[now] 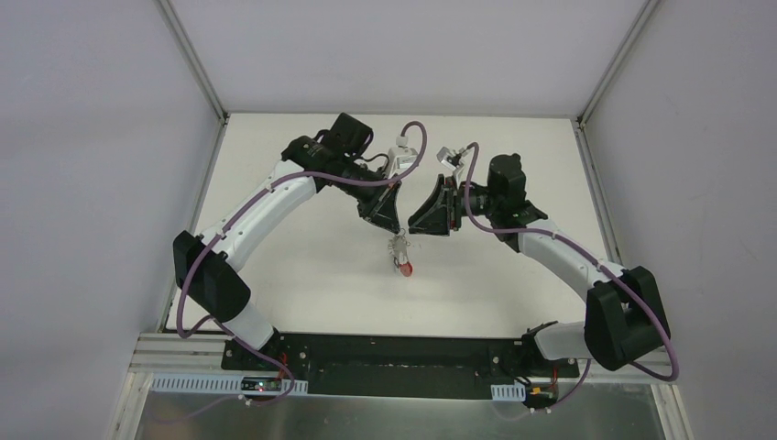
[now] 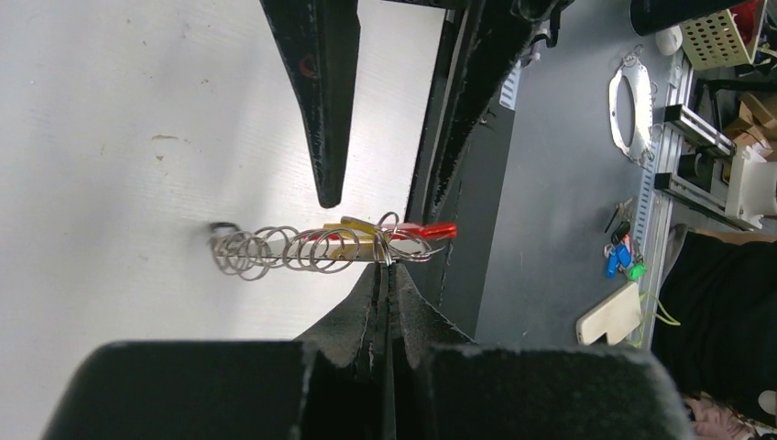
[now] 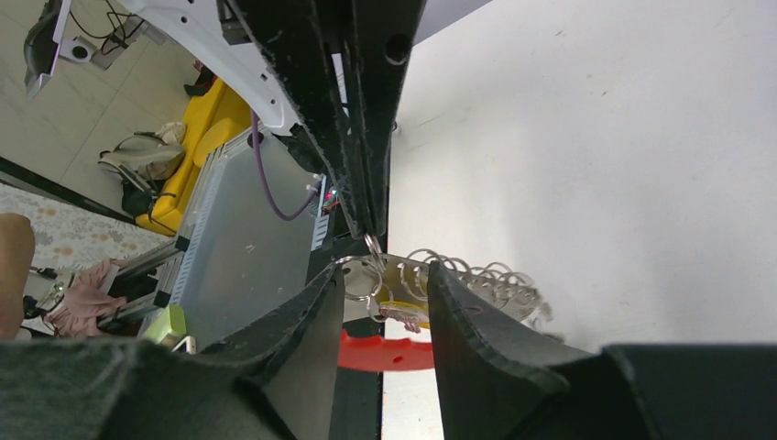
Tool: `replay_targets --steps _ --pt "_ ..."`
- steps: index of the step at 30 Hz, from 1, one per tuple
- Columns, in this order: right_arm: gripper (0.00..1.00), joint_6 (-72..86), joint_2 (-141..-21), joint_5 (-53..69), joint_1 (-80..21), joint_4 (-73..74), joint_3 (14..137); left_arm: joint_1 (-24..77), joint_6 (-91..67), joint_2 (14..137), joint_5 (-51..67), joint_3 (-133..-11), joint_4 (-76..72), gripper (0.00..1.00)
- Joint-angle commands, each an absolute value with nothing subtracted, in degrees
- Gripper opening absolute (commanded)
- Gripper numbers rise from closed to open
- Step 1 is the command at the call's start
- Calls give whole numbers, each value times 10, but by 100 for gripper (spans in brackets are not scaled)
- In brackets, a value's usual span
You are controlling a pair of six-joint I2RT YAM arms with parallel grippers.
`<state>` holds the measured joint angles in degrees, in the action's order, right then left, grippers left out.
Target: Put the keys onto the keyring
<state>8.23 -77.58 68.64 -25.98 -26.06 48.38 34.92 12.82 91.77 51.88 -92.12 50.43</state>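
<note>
My left gripper [image 1: 394, 231] [image 2: 385, 268] hangs above the middle of the table, shut on a thin grey wire loop of the keyring [image 2: 403, 249]. Below it dangles a bunch of small wire rings [image 2: 275, 249] with a yellow-headed key [image 2: 355, 226] [image 3: 403, 307] and a red piece [image 1: 404, 268] [image 2: 432, 229]. The right wrist view shows this red piece as the red head of a key. My right gripper [image 1: 414, 227] [image 3: 380, 268] is open, its fingertips just short of the hanging bunch and gripping nothing. Its fingers [image 2: 325, 137] show in the left wrist view.
The white table [image 1: 302, 275] has grey walls on three sides and aluminium posts at the back corners. The black base plate [image 1: 394, 353] runs along the near edge. Past that edge the wrist views show grey floor and clutter [image 2: 623, 257].
</note>
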Motion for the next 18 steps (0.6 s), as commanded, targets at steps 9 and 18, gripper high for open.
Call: replay_targets --steps 9,18 --pt "41 48 -751 717 -282 -238 512 363 110 915 553 -933 481 0" --pt "41 48 -752 717 -290 -233 512 364 101 917 558 -931 474 0"
